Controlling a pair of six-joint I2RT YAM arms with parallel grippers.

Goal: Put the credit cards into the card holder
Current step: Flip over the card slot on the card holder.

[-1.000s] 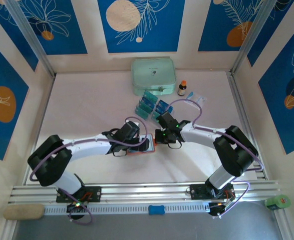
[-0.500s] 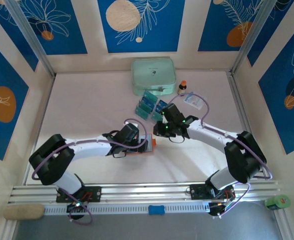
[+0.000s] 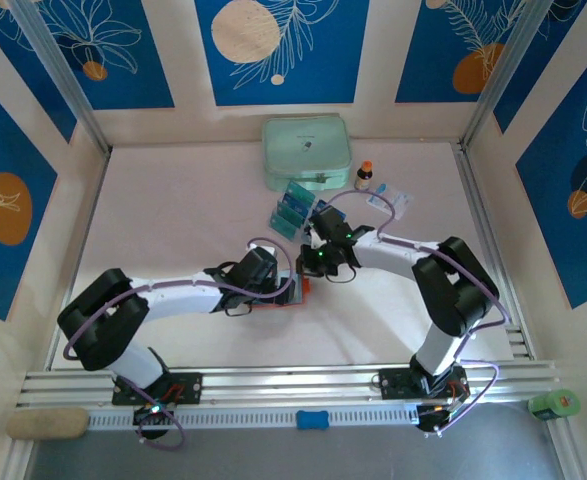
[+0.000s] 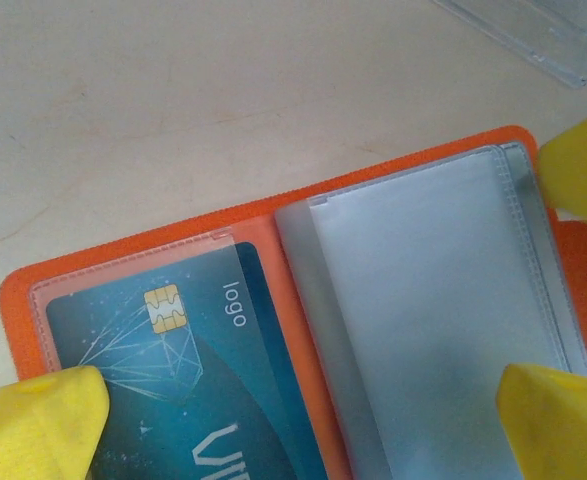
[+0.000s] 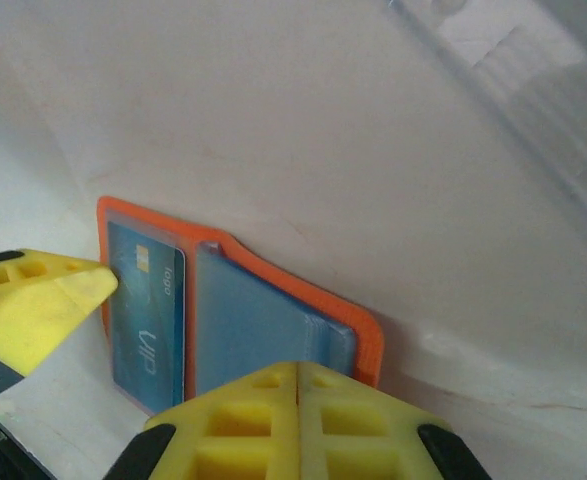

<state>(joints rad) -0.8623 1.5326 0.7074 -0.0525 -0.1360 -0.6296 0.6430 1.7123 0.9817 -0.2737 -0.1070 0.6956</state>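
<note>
The orange card holder (image 4: 273, 225) lies open on the table, also seen in the top view (image 3: 302, 290) and the right wrist view (image 5: 273, 285). One teal credit card (image 4: 163, 390) sits in its left clear pocket; the grey pockets (image 4: 433, 320) on the right lie flat. My left gripper (image 4: 293, 440) is open, its yellow fingertips (image 4: 33, 420) spread over the holder's two open sides. My right gripper (image 5: 298, 420) is shut with nothing between its fingers, low at the holder's right edge (image 3: 309, 268). More credit cards (image 3: 291, 205) stand in a clear rack behind.
A mint-green zip case (image 3: 306, 152) lies at the back. A small brown bottle (image 3: 363, 175) and a white-and-blue sachet (image 3: 395, 200) are to its right. The clear rack (image 5: 533, 90) is close behind the holder. Wall panels enclose the table.
The right arm swung back toward the rack and then returned to the holder's right edge, its jaws shut again. The left arm has held still over the holder.
</note>
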